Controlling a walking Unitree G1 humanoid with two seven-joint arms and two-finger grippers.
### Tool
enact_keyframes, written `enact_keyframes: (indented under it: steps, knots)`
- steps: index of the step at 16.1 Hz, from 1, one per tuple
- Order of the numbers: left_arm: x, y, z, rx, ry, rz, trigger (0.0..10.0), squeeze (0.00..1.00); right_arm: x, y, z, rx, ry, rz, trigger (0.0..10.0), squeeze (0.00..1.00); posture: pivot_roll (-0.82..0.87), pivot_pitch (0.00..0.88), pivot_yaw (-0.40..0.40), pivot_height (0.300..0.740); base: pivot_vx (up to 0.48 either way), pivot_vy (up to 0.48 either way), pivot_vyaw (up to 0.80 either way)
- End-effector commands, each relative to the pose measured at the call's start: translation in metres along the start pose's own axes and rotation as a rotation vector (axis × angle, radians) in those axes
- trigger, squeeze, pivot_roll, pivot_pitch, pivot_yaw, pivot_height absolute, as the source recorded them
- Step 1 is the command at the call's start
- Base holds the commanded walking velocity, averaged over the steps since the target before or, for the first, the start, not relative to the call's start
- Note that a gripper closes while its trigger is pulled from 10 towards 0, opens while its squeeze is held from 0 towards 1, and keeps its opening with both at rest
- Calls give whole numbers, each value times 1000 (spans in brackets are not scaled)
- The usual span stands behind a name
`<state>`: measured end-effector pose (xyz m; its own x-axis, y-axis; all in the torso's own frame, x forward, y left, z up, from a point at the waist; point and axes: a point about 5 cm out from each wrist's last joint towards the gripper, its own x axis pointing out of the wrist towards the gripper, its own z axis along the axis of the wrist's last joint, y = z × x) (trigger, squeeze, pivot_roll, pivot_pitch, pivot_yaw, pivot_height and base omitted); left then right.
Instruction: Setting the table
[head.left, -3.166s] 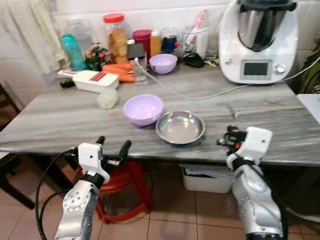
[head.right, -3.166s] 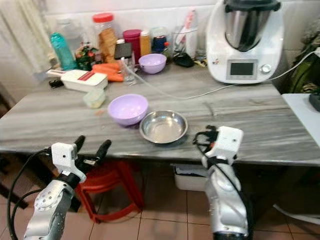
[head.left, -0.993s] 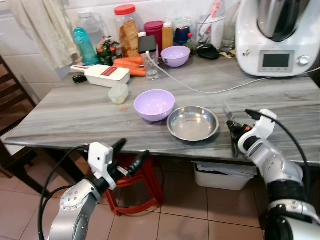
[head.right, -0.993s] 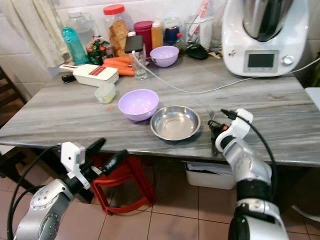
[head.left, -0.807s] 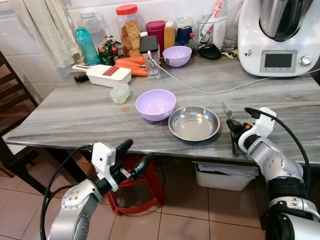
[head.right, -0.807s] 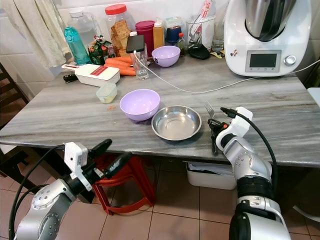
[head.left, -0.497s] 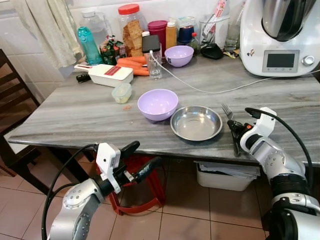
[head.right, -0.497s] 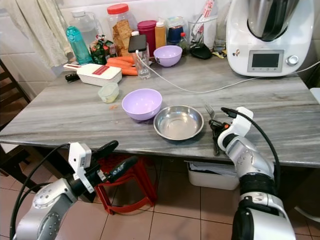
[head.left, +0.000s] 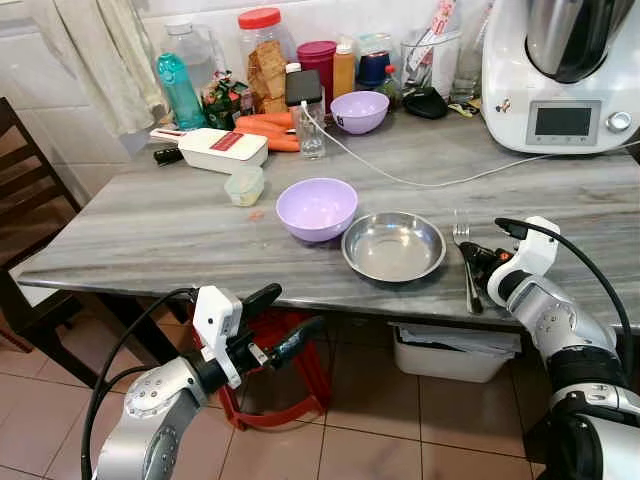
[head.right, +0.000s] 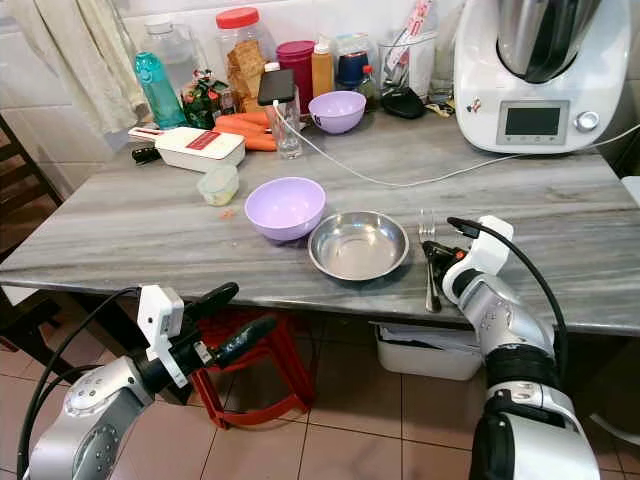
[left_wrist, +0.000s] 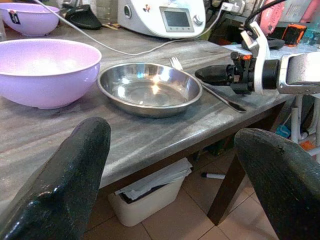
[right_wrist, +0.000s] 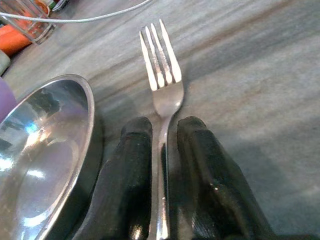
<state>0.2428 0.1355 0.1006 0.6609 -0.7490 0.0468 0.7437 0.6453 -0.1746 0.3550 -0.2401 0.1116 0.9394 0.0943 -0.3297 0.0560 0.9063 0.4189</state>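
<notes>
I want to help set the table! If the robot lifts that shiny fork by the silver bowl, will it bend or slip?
The fork looks like polished metal, so it should stay stiff. The right gripper's fingers stand open around its thin, smooth handle, so it might slide or swivel. It lies flat on the table, so rolling seems unlikely.

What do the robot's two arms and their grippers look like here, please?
Both arms are silver, rounded metal shells with dark joints. Each wrist carries a white boxy block. The left gripper has two long, matte black, rounded fingers, and thin black cables loop beside its forearm. The right gripper has the same black fingers, small orange-red details at their base, and a black cable arching over its wrist.
</notes>
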Motion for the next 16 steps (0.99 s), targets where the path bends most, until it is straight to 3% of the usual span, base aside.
enact_keyframes:
  steps: [1, 2, 5, 11, 16]
  knots:
    - [-1, 1, 5, 24, 11, 0, 10000, 0, 0, -4, -13, 12, 48, -27, 10000, 827, -76, 0, 152, 740, 0, 0, 0]
    - [-1, 1, 5, 24, 13, 0, 10000, 0, -1, -5, -14, 13, 49, -29, 10000, 961, -76, 0, 151, 740, 0, 0, 0]
    - [0, 1, 6, 28, 13, 0, 10000, 0, -2, -7, -10, 12, 28, -40, 10000, 1000, -75, 0, 150, 740, 0, 0, 0]
    - [5, 1, 6, 22, 0, -10, 10000, 0, -7, 6, 1, -167, -83, -97, 10000, 1000, -85, 0, 144, 740, 0, 0, 0]
    - [7, 3, 6, 20, -10, -5, 10000, 0, -14, 16, -4, -332, -145, -162, 10000, 1000, -87, 0, 143, 740, 0, 0, 0]
